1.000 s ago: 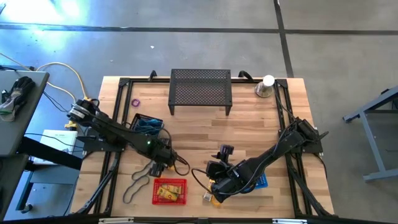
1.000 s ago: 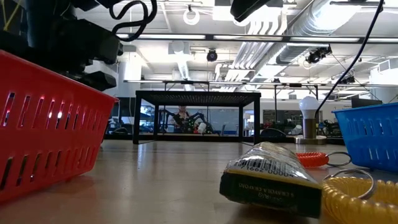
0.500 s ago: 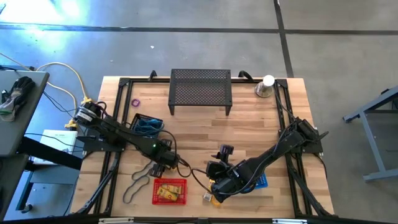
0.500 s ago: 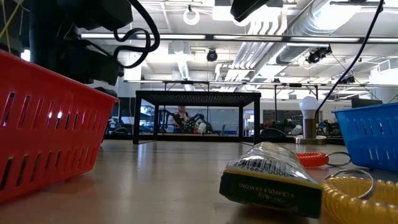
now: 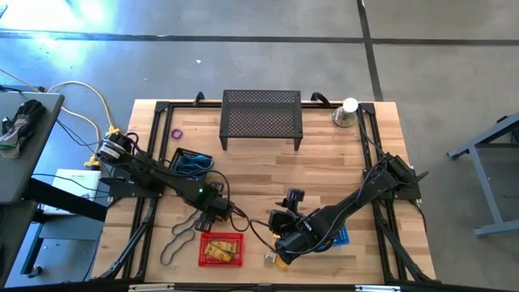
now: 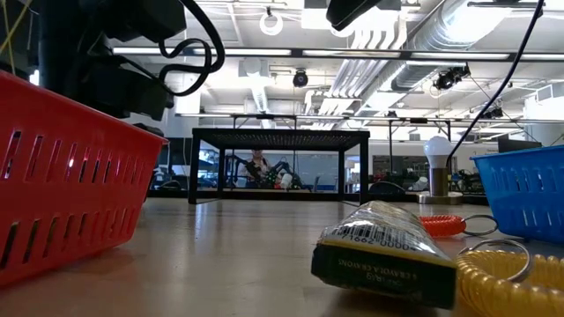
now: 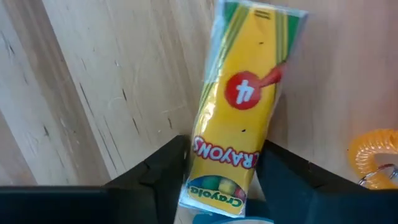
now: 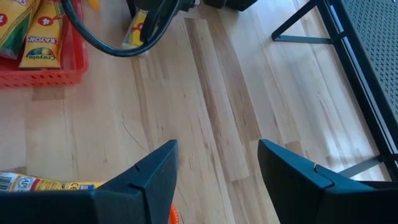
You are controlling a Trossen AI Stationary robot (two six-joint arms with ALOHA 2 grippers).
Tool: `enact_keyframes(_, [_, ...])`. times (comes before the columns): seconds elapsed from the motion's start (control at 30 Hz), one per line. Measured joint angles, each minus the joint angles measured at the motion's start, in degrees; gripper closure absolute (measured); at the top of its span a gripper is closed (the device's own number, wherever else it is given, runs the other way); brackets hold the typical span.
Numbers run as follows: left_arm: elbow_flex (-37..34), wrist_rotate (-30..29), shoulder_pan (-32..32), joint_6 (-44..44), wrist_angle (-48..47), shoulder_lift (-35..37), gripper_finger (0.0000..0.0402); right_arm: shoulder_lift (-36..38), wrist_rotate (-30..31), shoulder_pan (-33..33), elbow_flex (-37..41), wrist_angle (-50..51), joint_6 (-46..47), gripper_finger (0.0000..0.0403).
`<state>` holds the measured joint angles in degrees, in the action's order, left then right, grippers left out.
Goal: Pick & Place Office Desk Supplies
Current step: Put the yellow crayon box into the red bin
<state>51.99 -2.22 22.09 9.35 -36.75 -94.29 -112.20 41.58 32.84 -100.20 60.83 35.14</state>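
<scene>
A yellow crayon pack [image 7: 242,93] lies flat on the wooden table, just on the far side of the red basket [image 5: 203,250]. That basket holds more yellow crayon packs [image 8: 31,31]. My left gripper [image 5: 217,212] stands over the pack, pointing down and shut on its near end. My right gripper [image 8: 217,180] hovers open over bare wood near the blue basket [image 5: 340,237], with nothing between its fingers. Another crayon pack [image 6: 388,255] and a yellow coil [image 6: 498,277] lie near it. Dark band loops [image 5: 180,235] lie left of the red basket. My left gripper pinches the crayon pack between its two fingers, one finger on each long side [image 7: 198,155], near the end that bears the printed name. The fingers come from above and lie across the pack. The pack lies flat on the table.
A black mesh stand [image 5: 261,118] and a silver cone with a white ball [image 5: 347,112] stand at the far edge. A dark basket with teal loops [image 5: 192,162] sits behind my left arm, and a purple ring [image 5: 176,134] lies beyond it. Bare wood lies mid-table.
My left gripper has sunk a little toward the table beside the red basket, then kept still.
</scene>
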Motion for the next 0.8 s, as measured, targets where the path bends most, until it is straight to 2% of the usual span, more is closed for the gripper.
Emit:
enact_keyframes(0.13, [-0.02, -0.03, -0.02, 1.27, 0.02, -0.01, 0.0249, 0.00, 0.00, 0.00, 0.00, -0.28, 0.00, 0.0192])
enact_keyframes(0.37, [0.18, -0.04, -0.07, 3.63, -0.44, 1.95, 0.0256, 0.00, 0.00, 0.00, 0.00, -0.27, 0.00, 0.0192])
enact_keyframes(0.57, [1.77, 0.66, -0.04, 6.32, -1.58, 6.97, 0.0256, 0.00, 0.00, 0.00, 0.00, -0.28, -0.28, 0.0192])
enact_keyframes(0.8, [3.74, 5.25, 1.77, 10.95, -2.53, 16.27, 0.0256, 0.00, 0.01, -0.01, 0.00, -0.25, -0.44, 0.0192])
